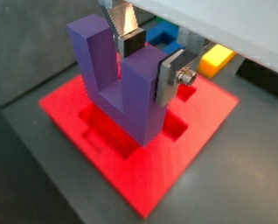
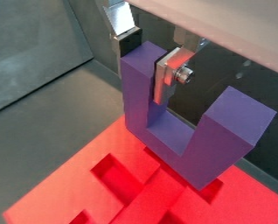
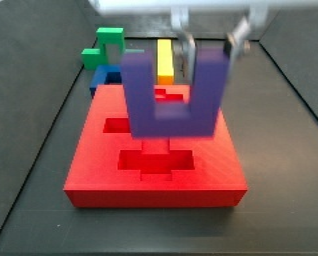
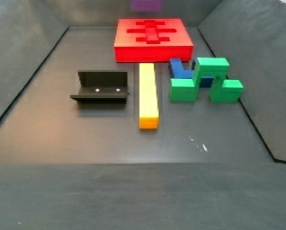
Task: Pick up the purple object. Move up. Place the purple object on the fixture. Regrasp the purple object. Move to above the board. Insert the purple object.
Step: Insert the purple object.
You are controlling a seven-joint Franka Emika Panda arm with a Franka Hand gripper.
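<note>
— One prong of the purple object (image 1: 121, 79) sits between our tool's (image 1: 149, 54) silver fingers (image 1: 173, 75), so we are clamped on it, prongs pointing up.

— Where do we hold it?

— Over the board (image 3: 156, 170). In a side view the purple object (image 3: 178, 98) hangs with its base just above the red top, near the cross-shaped cut-out (image 3: 154, 158). Whether it touches the board we cannot tell. In both wrist views the base is close over the recesses (image 2: 124, 175).

— And the rest of the surface?

— We see the fixture (image 4: 103, 89) standing apart on the dark floor, nothing resting on it. The yellow bar (image 4: 147, 93) lies beside it, running away from the board (image 4: 154, 38). The green blocks (image 4: 201, 79) and a blue block (image 4: 181, 68) cluster beyond the bar. In that side view only a sliver of purple (image 4: 146, 5) shows at the top edge.
</note>
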